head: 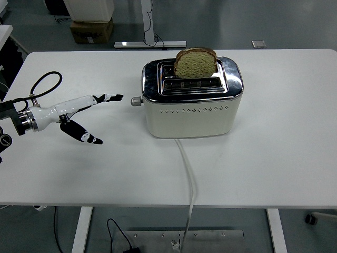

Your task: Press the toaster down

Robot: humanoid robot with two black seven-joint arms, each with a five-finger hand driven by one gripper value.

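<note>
Head cam, single frame. I see the cream-coloured two-slot toaster w/ chrome top [192, 100] sitting on the white tabletop [284, 153], just above centre. A slice of brown bread [195, 63] stands upright in the rear slot, most of it sticking out above the chrome; front slot looks empty. Small round silver lever knob [136, 101] projects from the toaster's 9 o'clock end. White power cord [188, 179] leaves the front base and runs toward 6 o'clock, over the near edge.

Left hand [79, 113] comes in from 9 o'clock, white-shelled w/ black tips. Fingers [113, 98] open: one stretched out pointing at the knob, tip near it but not touching; another splayed toward 5 o'clock [84, 134]. Nothing held.

Right arm: not in frame.

Cardboard box [91, 29] on floor at 11 o'clock, beyond tabletop.
</note>
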